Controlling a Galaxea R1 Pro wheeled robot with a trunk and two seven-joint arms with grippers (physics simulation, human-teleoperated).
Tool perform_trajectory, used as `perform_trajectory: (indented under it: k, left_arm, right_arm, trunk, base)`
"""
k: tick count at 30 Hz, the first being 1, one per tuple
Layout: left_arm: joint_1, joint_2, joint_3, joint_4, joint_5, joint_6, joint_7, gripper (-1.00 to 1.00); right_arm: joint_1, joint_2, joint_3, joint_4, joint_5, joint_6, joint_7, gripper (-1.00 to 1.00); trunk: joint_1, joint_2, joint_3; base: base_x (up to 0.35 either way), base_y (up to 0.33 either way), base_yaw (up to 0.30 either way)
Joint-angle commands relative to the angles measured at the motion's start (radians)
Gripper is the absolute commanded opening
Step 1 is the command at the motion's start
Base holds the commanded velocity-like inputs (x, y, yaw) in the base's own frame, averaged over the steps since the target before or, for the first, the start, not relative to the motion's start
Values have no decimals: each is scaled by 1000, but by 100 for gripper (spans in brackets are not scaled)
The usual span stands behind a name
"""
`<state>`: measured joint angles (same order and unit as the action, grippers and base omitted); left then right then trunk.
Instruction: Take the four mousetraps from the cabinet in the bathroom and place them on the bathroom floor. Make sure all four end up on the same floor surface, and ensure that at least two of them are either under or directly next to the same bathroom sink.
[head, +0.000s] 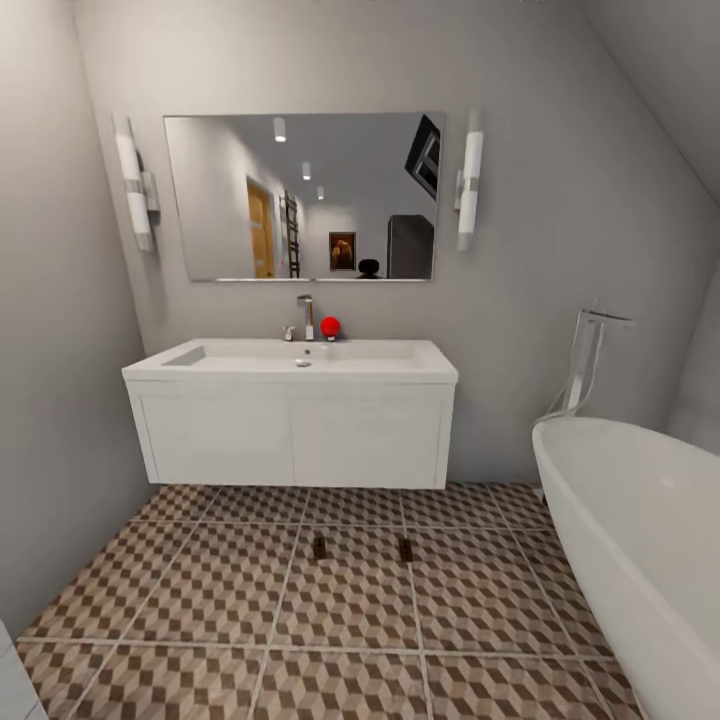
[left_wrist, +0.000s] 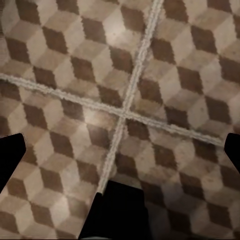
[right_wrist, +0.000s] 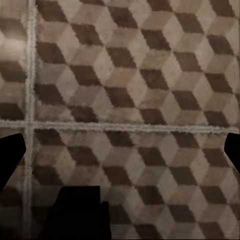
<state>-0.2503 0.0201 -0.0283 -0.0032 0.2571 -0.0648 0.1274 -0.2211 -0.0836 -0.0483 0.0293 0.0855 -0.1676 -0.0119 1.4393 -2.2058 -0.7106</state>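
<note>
The bathroom floor (head: 200, 600) lies nearest, with the white sink unit (head: 290, 435) beyond. Two mousetraps (head: 319, 547) (head: 405, 549) rest on tiles just before it, presumably satisfying the sink condition. Left hand (left_wrist: 120, 155) and right hand (right_wrist: 120, 155) hang wide apart, holding nothing.

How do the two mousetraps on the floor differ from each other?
The left mousetrap lies inside a tile; the right mousetrap lies on a grout line, nearer the bathtub. Otherwise they look alike: both small, dark brown, flat on the floor, in front of the sink unit, not under it.
</note>
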Motion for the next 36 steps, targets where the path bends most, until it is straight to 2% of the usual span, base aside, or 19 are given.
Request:
perform_trajectory:
  k: [1,9,27,36]
  left_arm:
    - [2,0,-3,1,7,-3,1,100]
    - [25,-1,-3,0,7,-6,1,100]
    - [44,1,-3,0,8,-12,1,100]
    - [48,-1,-3,0,7,-14,1,100]
  right_arm:
    - [6,0,-5,3,8,-6,4,100]
    - [52,3,-6,3,5,-9,34,100]
    - [74,7,-12,4,2,-13,39,100]
    - [79,6,-14,4,-33,-15,39,100]
  trunk:
    - [-4,7,2]
    - [-35,63,27]
    - [-104,189,84]
    - [-138,252,112]
  base:
    - [0,0,0]
    - [0,0,0]
    - [0,0,0]
    - [0,0,0]
